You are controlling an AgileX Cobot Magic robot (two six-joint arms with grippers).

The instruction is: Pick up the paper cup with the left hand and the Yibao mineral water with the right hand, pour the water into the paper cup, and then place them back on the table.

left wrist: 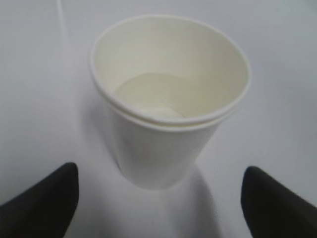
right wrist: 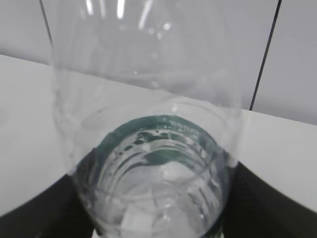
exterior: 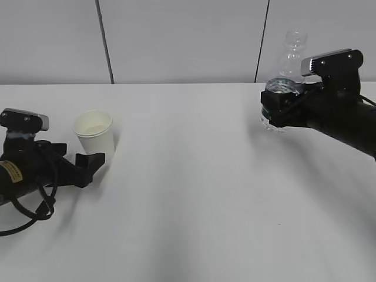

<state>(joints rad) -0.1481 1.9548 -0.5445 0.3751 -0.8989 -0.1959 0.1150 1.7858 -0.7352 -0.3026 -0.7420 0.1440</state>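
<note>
The white paper cup (exterior: 94, 136) stands upright on the white table (exterior: 194, 194) at the left; it shows water inside in the left wrist view (left wrist: 168, 99). My left gripper (exterior: 91, 160) is open just in front of the cup's base, and its fingers (left wrist: 44, 198) are spread wider than the cup without touching it. My right gripper (exterior: 276, 109) is shut on the Yibao mineral water (exterior: 283, 82) at its green label, at the far right. The bottle is upright, capless and holds water low down (right wrist: 153, 188). The fingers (right wrist: 277, 208) press on both its sides. I cannot tell if its base touches the table.
A grey panelled wall (exterior: 182, 41) with dark seams runs behind the table's far edge. The left arm's black cable (exterior: 29, 211) lies looped on the table by the left edge. White tabletop spans the gap between cup and bottle.
</note>
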